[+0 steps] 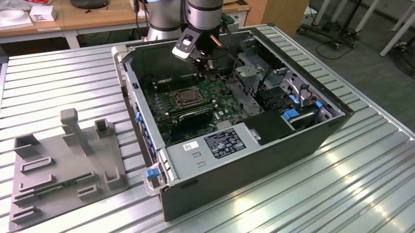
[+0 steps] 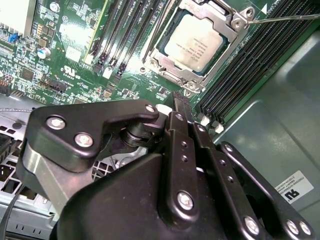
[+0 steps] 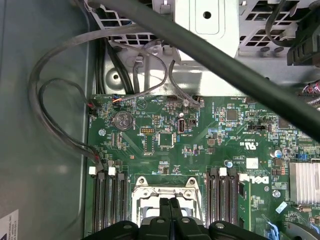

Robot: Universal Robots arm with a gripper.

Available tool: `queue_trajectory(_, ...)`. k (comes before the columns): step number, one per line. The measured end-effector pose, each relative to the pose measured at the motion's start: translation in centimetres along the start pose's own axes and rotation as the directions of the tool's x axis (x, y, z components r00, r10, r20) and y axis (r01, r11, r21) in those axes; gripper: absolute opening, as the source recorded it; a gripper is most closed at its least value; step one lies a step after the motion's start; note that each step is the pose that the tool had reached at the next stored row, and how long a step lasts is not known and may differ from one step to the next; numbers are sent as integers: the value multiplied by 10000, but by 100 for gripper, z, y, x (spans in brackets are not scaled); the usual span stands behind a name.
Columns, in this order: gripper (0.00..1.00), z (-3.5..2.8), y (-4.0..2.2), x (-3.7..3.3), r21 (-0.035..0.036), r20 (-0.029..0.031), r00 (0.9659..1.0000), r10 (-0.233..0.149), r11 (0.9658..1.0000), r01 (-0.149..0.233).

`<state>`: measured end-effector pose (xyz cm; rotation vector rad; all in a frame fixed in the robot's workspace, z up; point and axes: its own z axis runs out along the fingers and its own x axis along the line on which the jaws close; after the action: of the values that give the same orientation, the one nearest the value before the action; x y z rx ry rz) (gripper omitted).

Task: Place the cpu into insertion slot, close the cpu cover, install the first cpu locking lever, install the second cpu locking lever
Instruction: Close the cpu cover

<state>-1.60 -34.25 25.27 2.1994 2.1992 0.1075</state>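
In the second wrist view the cpu (image 2: 197, 42), a silver-tan square chip, lies in the insertion slot (image 2: 166, 76) on the green board. The cpu cover (image 2: 220, 55), a silver frame, lies flat around the chip. A thin metal locking lever (image 2: 285, 19) sticks out sideways from the socket's corner. My gripper (image 2: 180, 98) is shut with nothing between its black fingers, and it hangs above the board a short way off the socket. In the exterior view the gripper (image 1: 205, 69) hovers inside the case, beyond the insertion slot (image 1: 183, 97). The first wrist view shows the shut gripper (image 3: 170, 201) over the slot (image 3: 150, 191).
The open computer case (image 1: 259, 155) lies on a ribbed metal table (image 1: 58, 77). Long black memory slots (image 2: 250, 65) flank the socket. Grey cables (image 3: 55, 100) and a metal drive cage (image 1: 250, 73) crowd the case's far end. A grey fixture (image 1: 65, 165) stands at the exterior view's left.
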Motion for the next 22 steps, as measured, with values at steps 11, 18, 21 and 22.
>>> queue_trajectory(11, 11, 8, -19, 0, 45, 14, 10000, 0, 10000, 0)
queue_trajectory(18, 11, 26, -21, -1, 503, 17, 10000, 13, 9987, -14)
queue_trajectory(21, 11, 33, -21, -1, 574, 18, 10000, 13, 9984, -14)
queue_trajectory(22, 11, 33, -21, -1, 574, 19, 10000, 14, 9983, -15)
